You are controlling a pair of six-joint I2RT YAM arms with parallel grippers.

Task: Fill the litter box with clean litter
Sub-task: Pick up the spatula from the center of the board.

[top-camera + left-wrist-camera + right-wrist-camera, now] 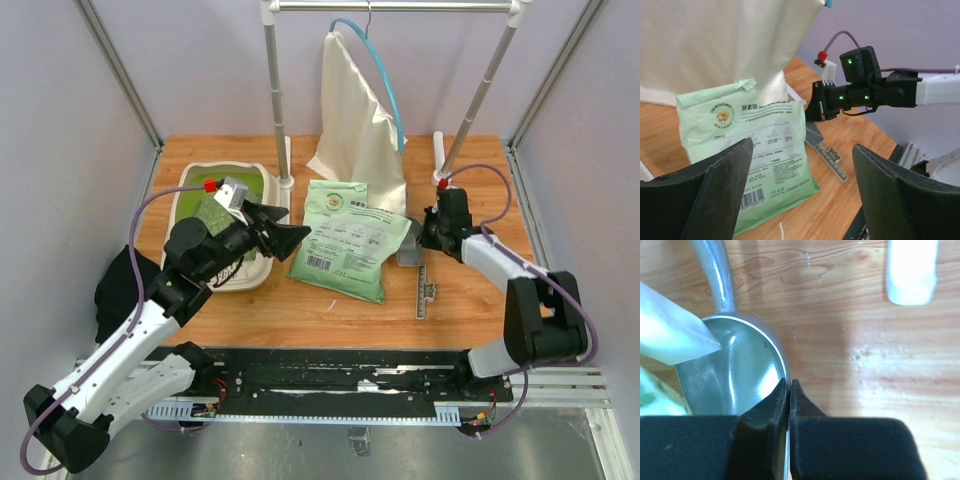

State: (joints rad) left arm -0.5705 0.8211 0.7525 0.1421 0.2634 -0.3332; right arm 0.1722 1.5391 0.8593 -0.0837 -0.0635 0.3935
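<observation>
At ten o'clock on the table (480,300), the litter box (262,176) holds clean litter (211,213), the left gripper (288,236) gapes wide beside it, and the right gripper (788,383) pinches the scoop (735,375) by its rim.

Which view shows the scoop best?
Right wrist: the scoop shows close up, rim pinched in the right gripper. Top external shows it small beside the bag; left wrist, distant, partly behind it.

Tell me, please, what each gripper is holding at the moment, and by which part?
The right gripper pinches the metal scoop by the rim of its bowl; the left gripper is open, holding nothing.
</observation>
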